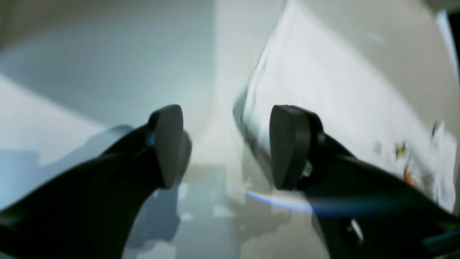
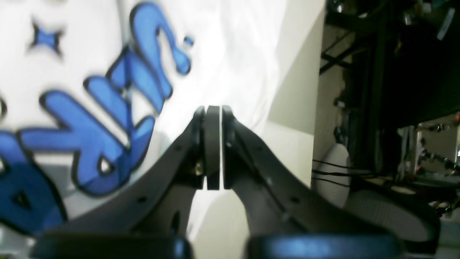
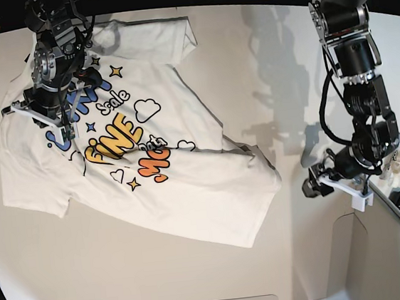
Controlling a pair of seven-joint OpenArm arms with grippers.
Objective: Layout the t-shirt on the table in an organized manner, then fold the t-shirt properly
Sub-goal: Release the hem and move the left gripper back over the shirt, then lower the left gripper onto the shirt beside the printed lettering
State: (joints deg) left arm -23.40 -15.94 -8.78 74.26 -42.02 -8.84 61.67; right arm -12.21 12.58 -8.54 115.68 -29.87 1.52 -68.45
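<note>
Left gripper jaws part open, empty, just off the t-shirt hem corner. Shirt spread print-up on the table, skewed. Farther back, right gripper pressed closed, nothing pinched, over the blue lettering.

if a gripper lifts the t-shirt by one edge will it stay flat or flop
Probably flop: the t-shirt is thin cloth, already creased and bunched at its sleeve near the table middle. Lifted at one edge it would likely hang and drag instead of rising flat. It looks light, so pushing it would probably wrinkle it more than slide it.
</note>
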